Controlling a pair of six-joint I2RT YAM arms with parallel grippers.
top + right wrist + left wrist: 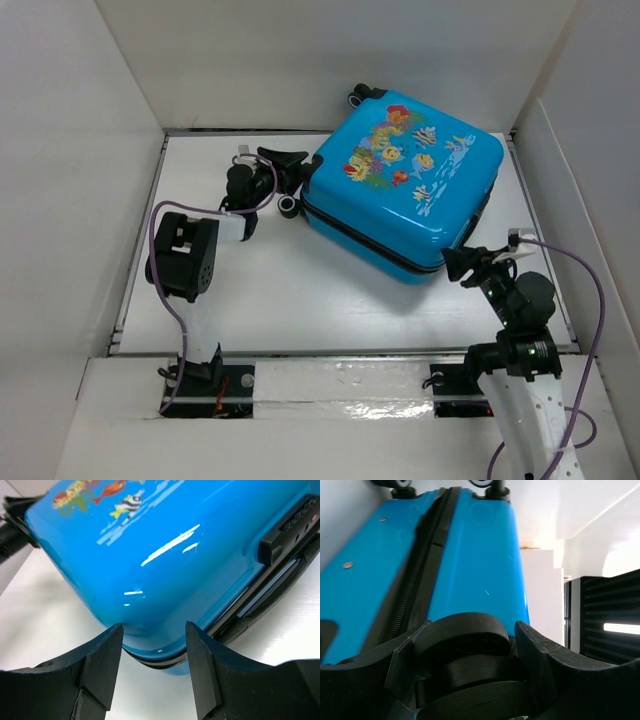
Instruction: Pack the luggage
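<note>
The luggage [405, 180] is a bright-blue hard-shell case with a fish print, lying closed and flat at the back right of the table. My left gripper [296, 180] is at its left corner. In the left wrist view a black wheel [462, 637] fills the gap between the left gripper's [472, 626] fingers, which press on both of its sides. My right gripper [455, 262] sits at the near right corner of the case. Seen from the right wrist, the right gripper [154, 630] stands open just short of the blue shell [165, 555], with nothing between its fingers.
White walls [80, 150] enclose the table on the left, back and right. A black lock and zipper trim [295, 522] run along the case's right side. Two more wheels [362, 95] stick out at the far corner. White tabletop [300, 290] lies in front of the case.
</note>
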